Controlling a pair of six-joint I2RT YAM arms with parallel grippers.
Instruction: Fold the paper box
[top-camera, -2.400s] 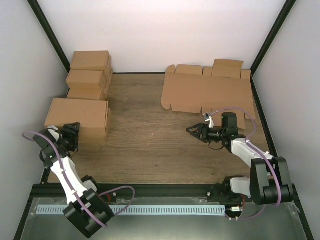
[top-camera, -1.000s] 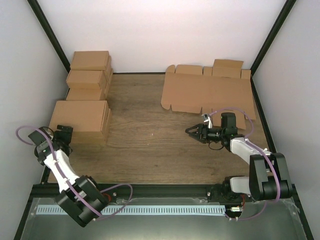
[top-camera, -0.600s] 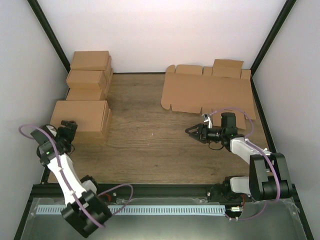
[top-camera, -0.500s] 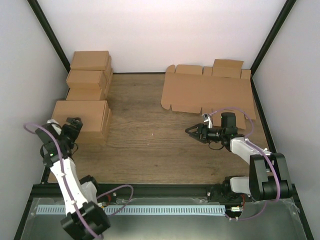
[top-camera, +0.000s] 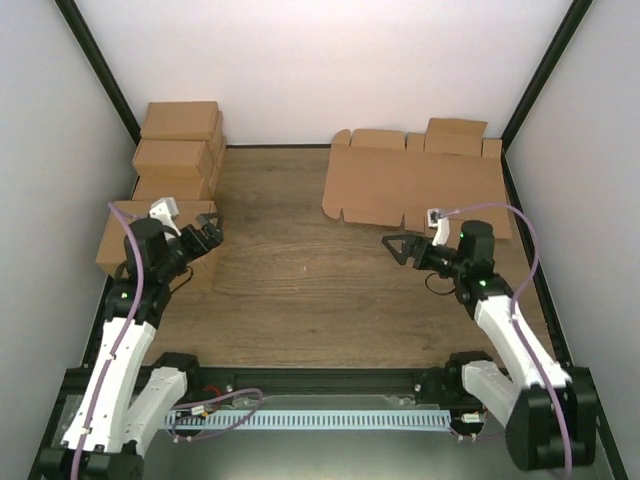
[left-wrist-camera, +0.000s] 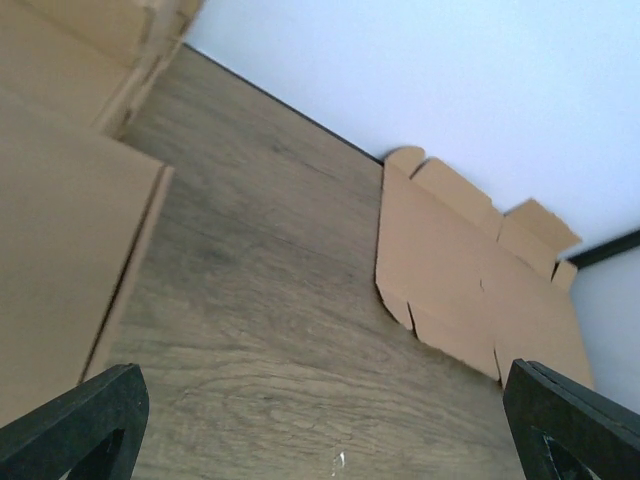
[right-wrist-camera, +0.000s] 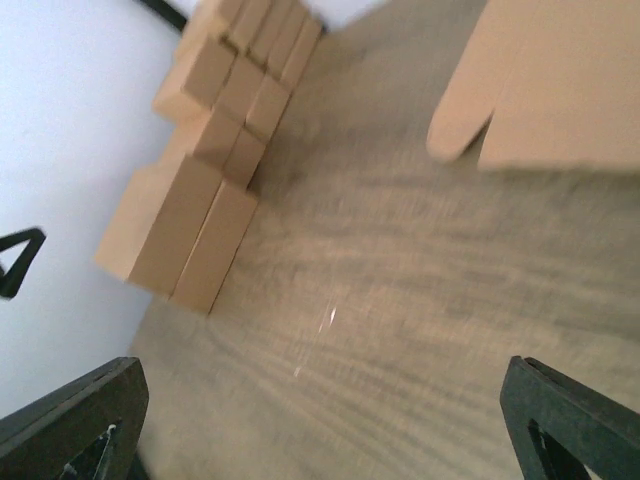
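The paper box (top-camera: 415, 185) lay unfolded and flat on the far right part of the table (top-camera: 290, 300), up against the back wall and close to the right wall. Its long axis ran left to right, parallel to the back wall. A rounded tab marked its far left corner, and its notched edge with short flaps faced the arms. At the far edge one more flap sat a little offset; whether it belonged to the same sheet or to another beneath it could not be told. The left wrist camera looked across bare wood at the paper box (left-wrist-camera: 450, 270). The right wrist camera caught only a rounded flap and part of the panel (right-wrist-camera: 560, 80) at its upper right.

The left gripper (top-camera: 203, 238) hung by the far right corner of the nearest of the cartons (top-camera: 175, 155), pointing right. Its jaws were spread wide with nothing between them; in its own view (left-wrist-camera: 320, 440) they sat at the two bottom corners with only table between.

The right gripper (top-camera: 396, 248) pointed left, just off the box's near edge toward its left end, not touching it as far as could be seen. Its jaws were also spread wide and empty (right-wrist-camera: 320, 430).

The closed brown cartons (right-wrist-camera: 200, 200) stood in a row along the left wall, well apart from the box.
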